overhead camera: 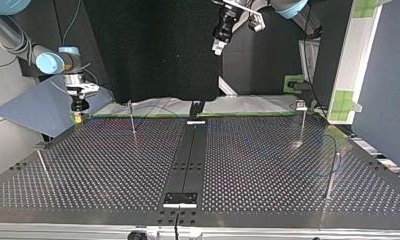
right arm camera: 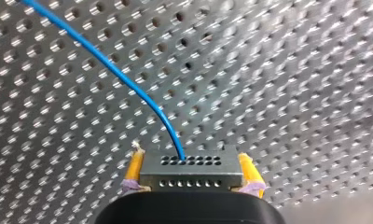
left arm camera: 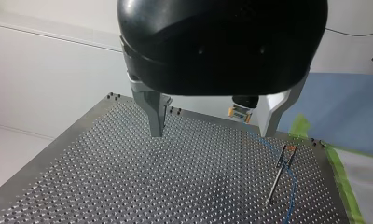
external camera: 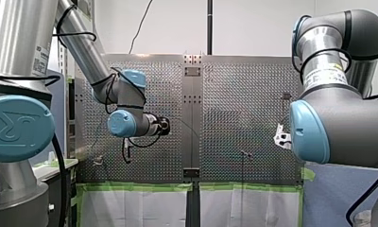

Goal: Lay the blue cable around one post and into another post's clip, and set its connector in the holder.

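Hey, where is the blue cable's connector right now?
In the right wrist view, the connector sits clamped in my right hand, between its yellow pads, in front of the perforated panel.

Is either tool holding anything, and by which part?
The right tool grips the grey connector by its two sides; the blue cable leaves its front. The left tool is open and empty.

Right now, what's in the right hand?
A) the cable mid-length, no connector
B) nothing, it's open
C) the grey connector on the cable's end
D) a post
C: in the right wrist view the right hand has its yellow pads closed on either side of the grey connector, and the blue cable runs out of the connector's face across the panel.
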Controlling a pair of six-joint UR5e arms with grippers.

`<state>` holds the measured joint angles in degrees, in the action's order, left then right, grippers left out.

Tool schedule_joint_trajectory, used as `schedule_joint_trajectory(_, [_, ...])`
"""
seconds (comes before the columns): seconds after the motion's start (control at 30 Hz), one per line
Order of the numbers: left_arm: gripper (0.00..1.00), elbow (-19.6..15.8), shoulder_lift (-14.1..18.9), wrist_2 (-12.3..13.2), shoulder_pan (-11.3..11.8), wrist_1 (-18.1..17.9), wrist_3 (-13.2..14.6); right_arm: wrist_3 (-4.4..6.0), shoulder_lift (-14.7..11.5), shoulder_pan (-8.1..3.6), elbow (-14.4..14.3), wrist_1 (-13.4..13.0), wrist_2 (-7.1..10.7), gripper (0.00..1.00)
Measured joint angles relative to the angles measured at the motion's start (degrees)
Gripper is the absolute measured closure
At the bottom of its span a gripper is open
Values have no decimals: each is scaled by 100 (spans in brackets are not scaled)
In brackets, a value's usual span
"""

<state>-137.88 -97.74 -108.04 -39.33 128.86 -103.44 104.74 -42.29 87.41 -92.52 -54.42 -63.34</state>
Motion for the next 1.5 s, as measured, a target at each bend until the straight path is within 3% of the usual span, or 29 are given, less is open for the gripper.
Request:
schedule_joint_trajectory(0.17, [0, -1, 0, 5, -19, -34, -6, 70, -229, 27, 43, 194, -14, 100])
schedule_joint_trajectory(0.47, [0, -37, 0, 7, -47, -67, -9, -95, -650, 230, 53, 603, -53, 100])
schedule_joint_trajectory(0.8, [0, -103, 1, 10, -42, -158, -25, -12, -1161, 382, 53, 779, -161, 100])
schedule_joint_trajectory(1.2, [0, -105, -1, 123, 0, -176, -35, 49, -1741, 420, 57, 975, -246, 100])
schedule_joint_trajectory(1.5, [0, -105, 3, 130, 9, -177, -35, 93, -1797, 402, 58, 1274, -638, 100])
